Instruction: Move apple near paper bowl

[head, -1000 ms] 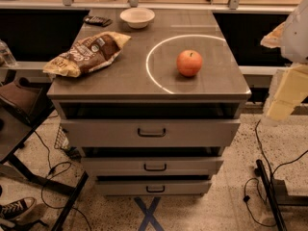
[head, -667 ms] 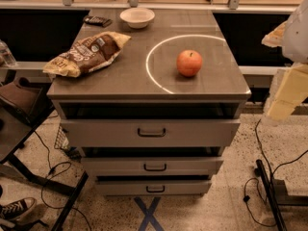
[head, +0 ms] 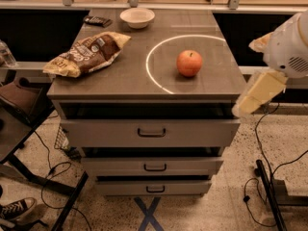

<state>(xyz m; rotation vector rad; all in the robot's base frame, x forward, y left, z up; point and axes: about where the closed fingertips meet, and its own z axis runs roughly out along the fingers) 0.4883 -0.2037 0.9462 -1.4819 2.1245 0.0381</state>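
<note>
The orange-red apple stands on the grey cabinet top, inside a white circle marked on the right half. The white paper bowl sits at the far edge, left of centre, well apart from the apple. My gripper hangs at the right, beside the cabinet's front right corner, well above the level of the top. It is right of the apple, apart from it, and holds nothing that I can see.
A brown chip bag lies on the left half of the top. A dark small object lies at the far left corner. Three drawers face me below. Cables and a stand are on the floor at right.
My arm and gripper have shifted a little left, toward the cabinet's right edge. The apple, bowl and chip bag have not moved.
</note>
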